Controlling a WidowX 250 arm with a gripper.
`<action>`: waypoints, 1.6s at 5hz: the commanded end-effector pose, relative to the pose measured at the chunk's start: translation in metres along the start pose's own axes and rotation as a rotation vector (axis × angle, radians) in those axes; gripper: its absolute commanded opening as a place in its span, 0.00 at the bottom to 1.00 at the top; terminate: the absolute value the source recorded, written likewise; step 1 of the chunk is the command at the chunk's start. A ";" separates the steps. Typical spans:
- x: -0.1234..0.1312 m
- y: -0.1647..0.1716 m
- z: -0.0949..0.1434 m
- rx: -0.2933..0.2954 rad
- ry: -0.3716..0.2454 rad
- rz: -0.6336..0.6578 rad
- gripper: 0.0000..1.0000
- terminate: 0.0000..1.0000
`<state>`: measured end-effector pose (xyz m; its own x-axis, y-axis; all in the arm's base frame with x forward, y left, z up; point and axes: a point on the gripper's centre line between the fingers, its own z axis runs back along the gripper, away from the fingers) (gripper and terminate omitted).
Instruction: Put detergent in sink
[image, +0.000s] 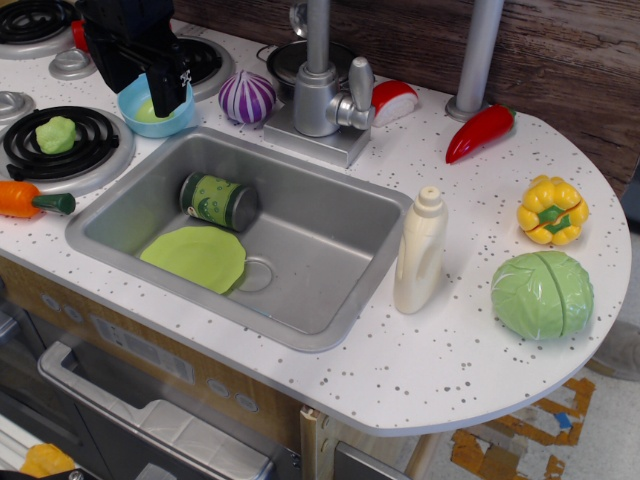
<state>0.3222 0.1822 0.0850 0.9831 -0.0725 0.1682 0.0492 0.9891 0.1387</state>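
The detergent (419, 252), a plain cream-white bottle with a narrow neck, stands upright on the counter just right of the sink (330, 325). The sink is a grey metal basin holding a green-labelled can (218, 201) on its side and a light green plate (197, 256) next to the drain. My black gripper (166, 93) is at the far back left, over a small blue bowl (155, 116), far from the detergent. Its fingers are open.
A faucet (320, 90) stands behind the sink, with a purple onion (247, 97) beside it. A red pepper (480, 132), a yellow pepper (552, 209) and a cabbage (542, 293) lie right of the detergent. Stove burners (60, 140) and a carrot (32, 200) are on the left.
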 end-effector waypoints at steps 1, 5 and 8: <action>0.000 0.000 0.000 0.000 0.000 0.000 1.00 0.00; 0.060 -0.160 0.094 0.026 0.047 0.143 1.00 0.00; 0.044 -0.230 0.090 0.001 0.050 0.253 1.00 0.00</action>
<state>0.3312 -0.0636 0.1256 0.9752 0.2030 0.0882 -0.2116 0.9719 0.1030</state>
